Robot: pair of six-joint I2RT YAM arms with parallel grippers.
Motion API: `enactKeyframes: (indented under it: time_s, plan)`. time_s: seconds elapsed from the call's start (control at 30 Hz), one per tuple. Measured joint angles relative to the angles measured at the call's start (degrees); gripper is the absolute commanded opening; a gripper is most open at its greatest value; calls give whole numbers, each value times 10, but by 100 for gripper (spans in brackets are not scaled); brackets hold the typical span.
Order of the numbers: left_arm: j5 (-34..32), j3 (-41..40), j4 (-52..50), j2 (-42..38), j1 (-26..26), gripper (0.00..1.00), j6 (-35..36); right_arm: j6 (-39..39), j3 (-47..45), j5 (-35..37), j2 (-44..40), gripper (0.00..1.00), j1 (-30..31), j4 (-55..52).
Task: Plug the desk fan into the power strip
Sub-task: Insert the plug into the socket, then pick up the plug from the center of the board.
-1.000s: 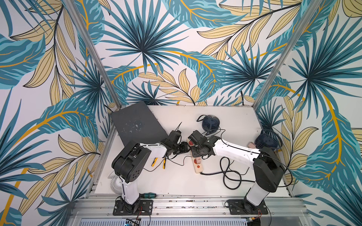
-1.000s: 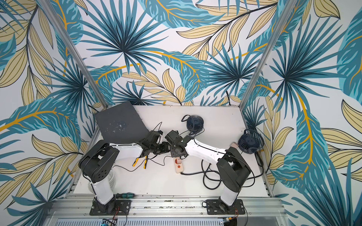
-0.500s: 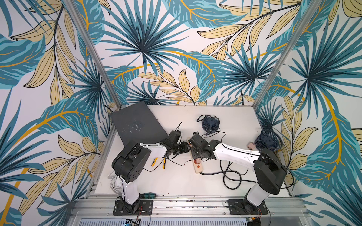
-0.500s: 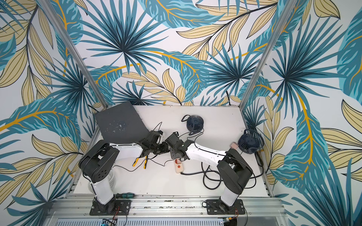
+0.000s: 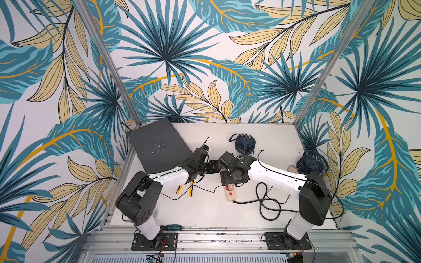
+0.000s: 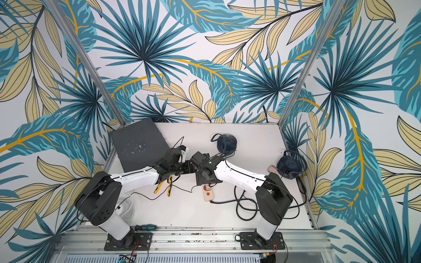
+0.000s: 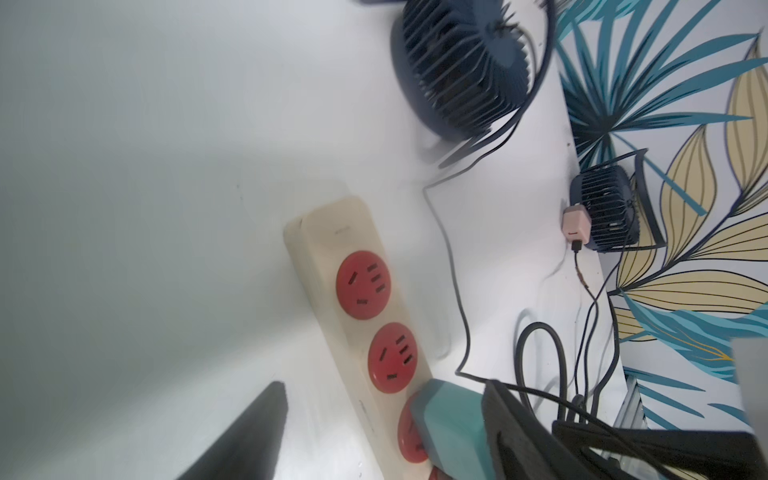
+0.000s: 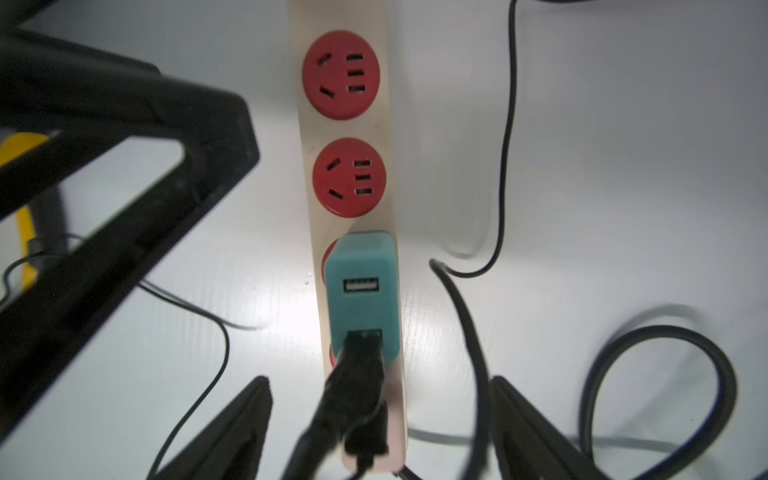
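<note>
White fan [image 6: 125,206] by left base, screwdriver [image 5: 170,227] at front edge. Mid-table: strip [image 8: 348,129], third socket along carries a teal adapter [image 8: 361,266] with a black lead plugged in. Right gripper [image 8: 379,380] released, fingers spread either side of the adapter, clear of it. Left gripper [image 7: 386,386] also spread; one finger may be brushing the adapter, too blurred to call. Navy fan [image 5: 245,142] behind.

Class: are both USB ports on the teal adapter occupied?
No; the teal adapter has one port empty, the other holding a black plug.
</note>
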Motion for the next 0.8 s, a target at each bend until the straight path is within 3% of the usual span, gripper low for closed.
enactKeyframes:
  time_s: [0.1, 0.27, 0.57, 0.67, 0.8]
  plan:
    - [-28, -21, -12, -61, 0, 89, 11, 14, -2, 2, -65, 99, 0, -14]
    - [-69, -76, -48, -166, 0, 95, 32, 42, -61, 21, -194, 100, -32, -12]
    - [-101, -136, -123, -336, 0, 97, 75, 52, -282, 20, -360, 100, -369, 117]
    - [-101, -150, -140, -362, 0, 97, 83, 42, -313, 10, -334, 100, -469, 166]
    - [-101, -163, -162, -387, 0, 98, 87, 12, -313, 7, -256, 100, -548, 225]
